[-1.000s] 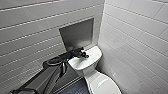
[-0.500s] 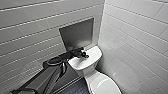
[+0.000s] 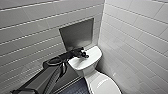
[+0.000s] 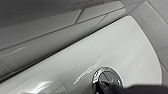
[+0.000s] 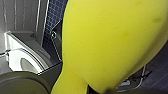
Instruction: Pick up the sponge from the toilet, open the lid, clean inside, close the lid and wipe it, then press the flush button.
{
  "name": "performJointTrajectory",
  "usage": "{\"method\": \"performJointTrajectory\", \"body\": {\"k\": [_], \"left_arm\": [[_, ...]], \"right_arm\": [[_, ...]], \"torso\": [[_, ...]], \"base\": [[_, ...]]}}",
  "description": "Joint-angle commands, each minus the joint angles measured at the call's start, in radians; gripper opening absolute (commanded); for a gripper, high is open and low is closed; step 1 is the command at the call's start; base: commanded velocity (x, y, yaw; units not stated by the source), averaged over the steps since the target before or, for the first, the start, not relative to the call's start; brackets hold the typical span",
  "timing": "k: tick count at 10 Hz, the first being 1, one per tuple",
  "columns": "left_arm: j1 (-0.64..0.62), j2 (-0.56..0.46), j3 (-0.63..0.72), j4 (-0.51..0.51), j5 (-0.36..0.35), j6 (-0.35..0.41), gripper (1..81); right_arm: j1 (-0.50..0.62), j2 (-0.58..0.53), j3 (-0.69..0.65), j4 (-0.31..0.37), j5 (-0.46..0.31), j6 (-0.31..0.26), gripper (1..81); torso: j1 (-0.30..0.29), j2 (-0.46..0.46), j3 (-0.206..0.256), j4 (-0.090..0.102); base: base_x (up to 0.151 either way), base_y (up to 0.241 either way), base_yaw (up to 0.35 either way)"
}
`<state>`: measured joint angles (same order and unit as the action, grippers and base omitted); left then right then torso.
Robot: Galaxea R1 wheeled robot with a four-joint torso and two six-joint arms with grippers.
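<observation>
- In the head view, the toilet (image 3: 96,75) stood tight in the corner of two tiled walls. Its tank's right edge lay just beside the side wall (image 3: 135,42), and a grey recessed panel (image 3: 77,33) sat in the back wall above it.
- The left gripper (image 3: 82,53) reached in over the tank top's rear left edge. The lid (image 3: 105,85) lay shut, and a dark floor (image 3: 75,88) opened to the left of the bowl.
- In the left wrist view, the flush button (image 4: 107,77) sat in the white tank top. A dark part of that gripper overlapped the button's rim; how far it was open I could not tell. Only a narrow seam parted the tank's back edge from the wall tiles (image 4: 50,50).
- In the right wrist view, the right gripper (image 5: 95,87) was clamped on the sponge (image 5: 112,42), which hung close to the camera above the blue-tiled floor, well apart from the toilet.
</observation>
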<state>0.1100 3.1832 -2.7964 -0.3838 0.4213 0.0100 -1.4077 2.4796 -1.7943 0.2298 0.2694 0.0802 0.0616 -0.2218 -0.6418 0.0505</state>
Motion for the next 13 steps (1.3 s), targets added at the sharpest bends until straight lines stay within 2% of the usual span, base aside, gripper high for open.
{"method": "performJointTrajectory", "body": {"k": [1, 8, 9, 10, 11, 13], "left_arm": [[-0.169, 0.046, -0.003, 0.008, 0.007, 0.015, 1.0], [-0.177, 0.046, 0.009, 0.006, 0.021, 0.015, 1.0], [-0.178, 0.046, 0.014, 0.006, 0.022, 0.015, 1.0], [-0.18, 0.046, 0.015, 0.006, 0.022, 0.015, 1.0], [-0.183, 0.046, 0.015, 0.005, 0.022, 0.015, 1.0], [-0.19, 0.046, 0.015, -0.001, 0.022, 0.015, 1.0]], "right_arm": [[-0.003, -0.022, 0.021, -0.004, -0.071, 0.003, 1.0], [0.0, -0.02, 0.021, -0.004, -0.071, 0.003, 1.0], [0.0, -0.02, 0.021, -0.004, -0.071, 0.003, 1.0], [0.0, -0.02, 0.021, -0.004, -0.071, 0.003, 1.0], [0.002, -0.02, 0.02, -0.003, -0.071, 0.003, 1.0], [0.002, -0.019, 0.018, -0.001, -0.071, 0.003, 1.0]], "torso": [[0.0, 0.0, 0.0, 0.0], [0.0, 0.0, 0.0, 0.0], [0.0, 0.0, 0.036, 0.0], [0.0, 0.0, 0.05, 0.0], [0.0, 0.0, 0.008, 0.0], [0.0, 0.0, 0.025, 0.0]], "base": [[0.0, 0.0, 0.0], [0.0, 0.0, 0.0], [0.0, 0.0, 0.0], [0.0, 0.0, 0.0], [0.0, 0.0, 0.0], [0.0, 0.0, 0.0]]}}
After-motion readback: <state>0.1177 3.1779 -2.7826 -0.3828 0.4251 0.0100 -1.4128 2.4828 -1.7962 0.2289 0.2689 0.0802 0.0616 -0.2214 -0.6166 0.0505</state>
